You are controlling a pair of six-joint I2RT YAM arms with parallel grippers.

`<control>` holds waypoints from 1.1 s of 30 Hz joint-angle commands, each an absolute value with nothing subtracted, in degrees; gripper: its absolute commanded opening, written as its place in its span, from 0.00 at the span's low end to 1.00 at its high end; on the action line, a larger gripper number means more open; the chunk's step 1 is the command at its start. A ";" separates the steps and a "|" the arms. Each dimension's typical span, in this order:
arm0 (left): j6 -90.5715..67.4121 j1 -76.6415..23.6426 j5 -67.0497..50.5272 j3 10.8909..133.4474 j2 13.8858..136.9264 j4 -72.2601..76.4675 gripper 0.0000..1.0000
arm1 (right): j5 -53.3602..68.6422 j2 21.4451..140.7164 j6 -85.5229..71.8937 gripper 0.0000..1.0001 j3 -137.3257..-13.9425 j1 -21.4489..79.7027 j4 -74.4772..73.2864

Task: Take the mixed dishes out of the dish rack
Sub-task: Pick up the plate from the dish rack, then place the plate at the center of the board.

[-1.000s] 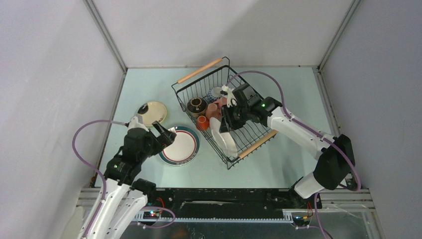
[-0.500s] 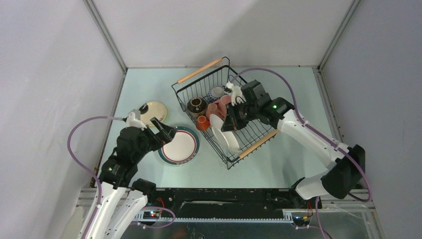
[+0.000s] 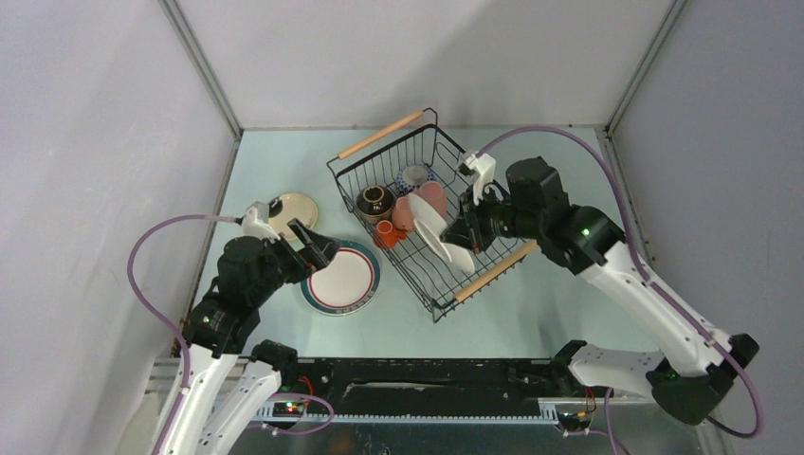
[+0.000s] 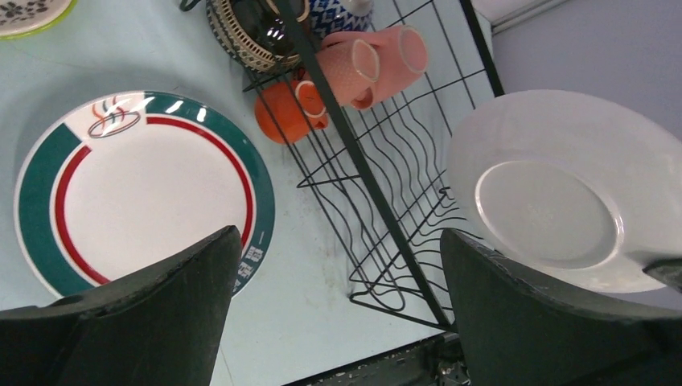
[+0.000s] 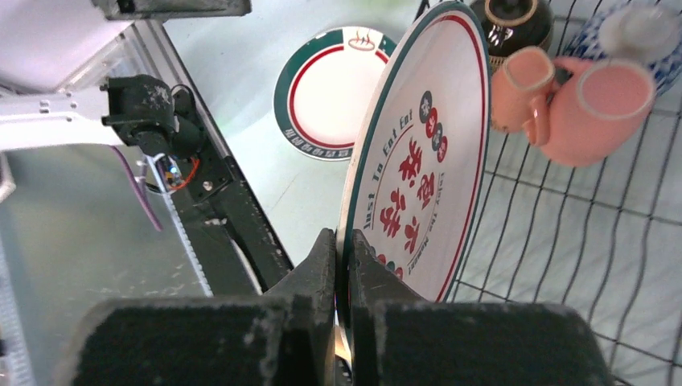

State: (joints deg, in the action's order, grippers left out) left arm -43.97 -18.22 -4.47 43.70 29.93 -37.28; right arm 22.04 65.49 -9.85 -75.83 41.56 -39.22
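My right gripper (image 3: 463,233) is shut on the rim of a white plate with green rim and red characters (image 5: 426,161) and holds it on edge above the black wire dish rack (image 3: 471,261). The plate also shows in the top view (image 3: 431,227) and, from its underside, in the left wrist view (image 4: 563,201). Two pink mugs (image 5: 579,96), an orange cup (image 4: 285,112), a dark brown pot (image 3: 374,201) and a blue patterned bowl (image 3: 413,175) sit in the rack. My left gripper (image 3: 313,248) is open and empty above another green-rimmed plate (image 3: 343,277) on the table.
A small cream saucer (image 3: 292,213) lies on the table left of the rack. The rack's wooden handles are at its far end (image 3: 381,134) and near end (image 3: 491,273). The black base rail (image 5: 233,209) runs along the table's near edge.
My right gripper has lifted the plate from its lean in the rack and drawn it up and to the right. My left arm has risen slightly, still open.
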 commanded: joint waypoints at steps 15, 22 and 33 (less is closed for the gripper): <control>-47.18 -18.21 -12.13 51.85 31.14 -31.38 0.99 | -31.13 66.05 26.09 0.00 -78.00 79.39 -30.38; -49.37 -18.22 -13.42 50.68 30.42 -28.85 1.00 | -39.83 74.11 35.44 0.00 -77.96 85.25 -27.71; -52.23 -18.28 -15.39 47.81 33.37 -27.59 0.99 | -43.16 80.52 42.63 0.00 -77.96 87.91 -22.96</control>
State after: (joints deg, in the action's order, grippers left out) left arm -50.72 -18.22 -13.52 48.90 31.59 -28.88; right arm -38.81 80.31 38.04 -75.85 87.02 -29.41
